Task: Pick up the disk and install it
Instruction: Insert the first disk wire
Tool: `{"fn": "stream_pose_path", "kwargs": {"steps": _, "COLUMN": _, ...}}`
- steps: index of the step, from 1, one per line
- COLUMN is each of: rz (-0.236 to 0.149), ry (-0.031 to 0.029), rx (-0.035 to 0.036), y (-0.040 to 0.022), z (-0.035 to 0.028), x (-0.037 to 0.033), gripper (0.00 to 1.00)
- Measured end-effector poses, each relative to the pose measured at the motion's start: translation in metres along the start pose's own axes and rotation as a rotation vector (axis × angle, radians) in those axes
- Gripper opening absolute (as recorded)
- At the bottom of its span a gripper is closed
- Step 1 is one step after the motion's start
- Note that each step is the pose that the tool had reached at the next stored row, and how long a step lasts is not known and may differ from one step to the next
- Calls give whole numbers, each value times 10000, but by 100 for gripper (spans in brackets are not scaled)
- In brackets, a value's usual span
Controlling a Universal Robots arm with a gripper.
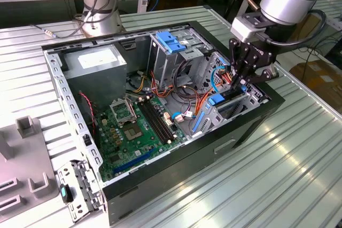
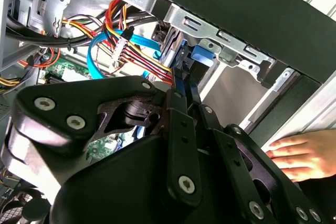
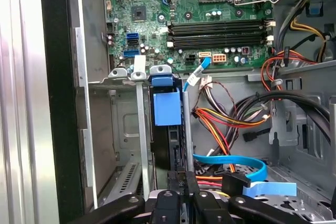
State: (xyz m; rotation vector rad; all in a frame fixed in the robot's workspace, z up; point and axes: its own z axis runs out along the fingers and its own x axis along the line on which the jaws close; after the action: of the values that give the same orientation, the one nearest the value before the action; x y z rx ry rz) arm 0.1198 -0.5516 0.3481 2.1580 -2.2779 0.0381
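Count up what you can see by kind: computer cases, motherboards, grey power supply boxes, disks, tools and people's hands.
computer case: 1
motherboard: 1
grey power supply box: 1
disk: 1
tool: 0
hand: 1
Total: 5

An open computer case (image 1: 251,126) lies on the ribbed metal desk (image 1: 299,174). Inside lie a green motherboard (image 1: 133,132), a grey power-supply box (image 1: 96,62) and colourful cables (image 3: 220,119). A person's hand (image 2: 307,153) rests outside.
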Motion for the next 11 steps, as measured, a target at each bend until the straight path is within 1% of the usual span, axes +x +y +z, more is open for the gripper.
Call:
{"fn": "stream_pose_path", "kwargs": {"steps": 4, "rz": -76, "ry": -2, "rx": 1, "y": 0, "z": 9, "x": 0, "gripper": 16}}
{"fn": "stream_pose_path", "kwargs": {"steps": 11, "rz": -94, "ry": -9, "rx": 2, "y": 0, "z": 17, "x": 2, "gripper": 16}}
